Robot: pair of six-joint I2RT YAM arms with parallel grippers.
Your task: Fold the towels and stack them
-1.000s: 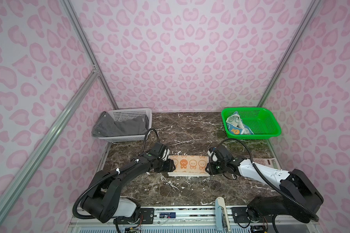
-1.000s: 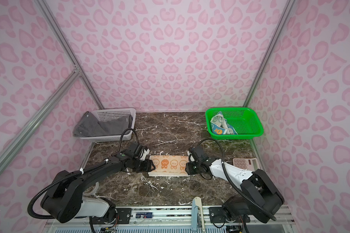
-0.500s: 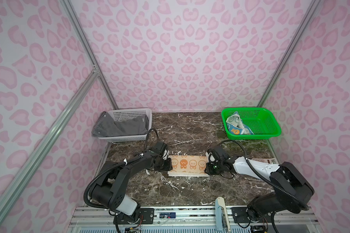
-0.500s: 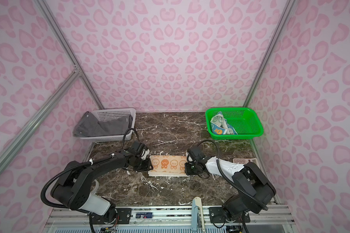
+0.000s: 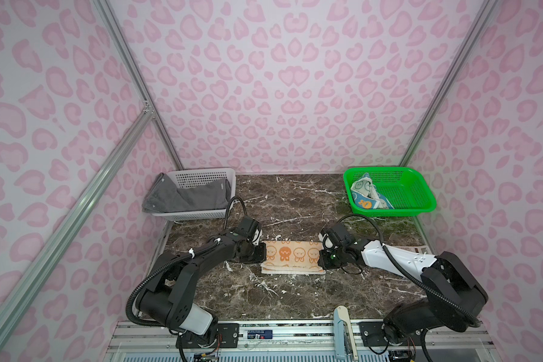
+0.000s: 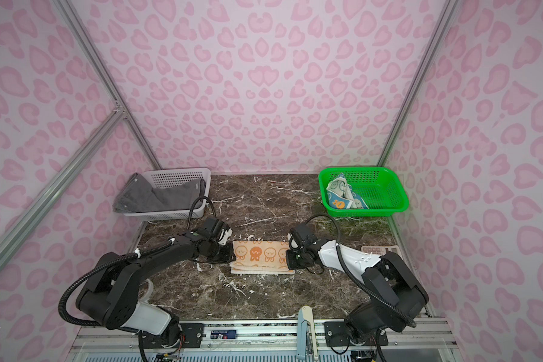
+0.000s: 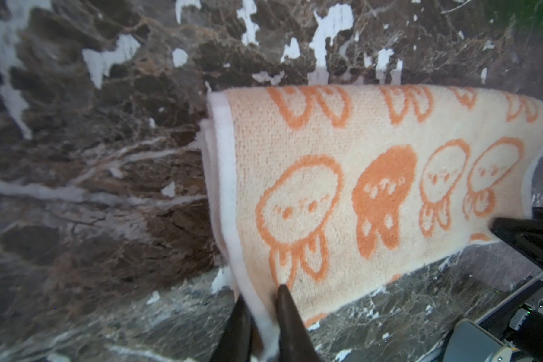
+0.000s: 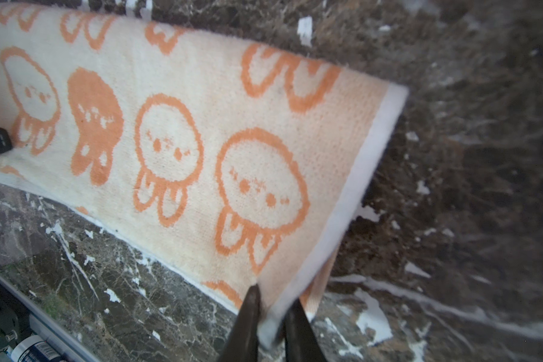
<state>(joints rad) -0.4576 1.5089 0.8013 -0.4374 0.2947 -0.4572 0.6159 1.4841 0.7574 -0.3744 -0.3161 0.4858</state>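
The orange towel (image 5: 292, 257) (image 6: 261, 255) lies folded into a long strip at the middle of the marble table, orange rabbit prints facing up. My left gripper (image 5: 262, 254) (image 7: 262, 296) is shut on the white hem at the towel's (image 7: 342, 188) left near corner. At the opposite end my right gripper (image 5: 322, 258) (image 8: 275, 296) is shut on the hem corner of the same towel (image 8: 201, 141). The dark grey towel (image 5: 185, 196) sits draped in the white basket (image 5: 207, 175). Crumpled in the green basket (image 5: 420, 200) is the blue towel (image 5: 367, 196).
Both baskets stand at the back corners of the table, white at the left, green at the right. A calculator (image 5: 416, 249) lies near the right wall. A metal rail with a pale handle (image 5: 342, 329) runs along the front edge.
Both grippers have closed on the orange towel's ends, having stood wider a second ago. The arms have edged slightly inward; the towel itself has barely moved.
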